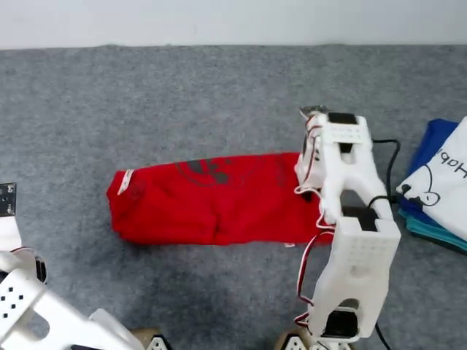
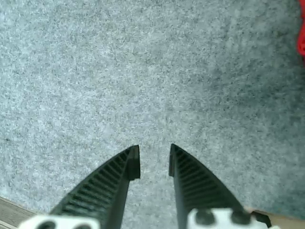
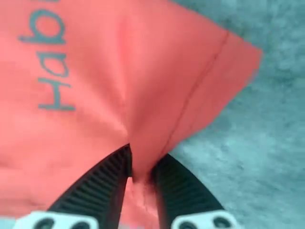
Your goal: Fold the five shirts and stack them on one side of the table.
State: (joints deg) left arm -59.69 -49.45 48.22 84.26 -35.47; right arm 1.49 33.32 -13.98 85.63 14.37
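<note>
A red shirt [image 1: 208, 198] lies folded into a long strip across the middle of the grey table. The right arm stands over its right end, and my right gripper [image 3: 141, 167] is shut on a pinched ridge of the red shirt [image 3: 143, 95] near a hemmed corner. A stack of folded shirts [image 1: 438, 186] sits at the right edge, a white one on top of blue and teal ones. My left gripper [image 2: 154, 163] hovers open over bare grey table with nothing between its fingers; the left arm [image 1: 29, 306] is at the front left corner.
The grey felt table top [image 1: 219, 95] extends wide behind and to the left of the red shirt. A white wall runs along the far edge. Cables hang from the right arm [image 1: 354, 240].
</note>
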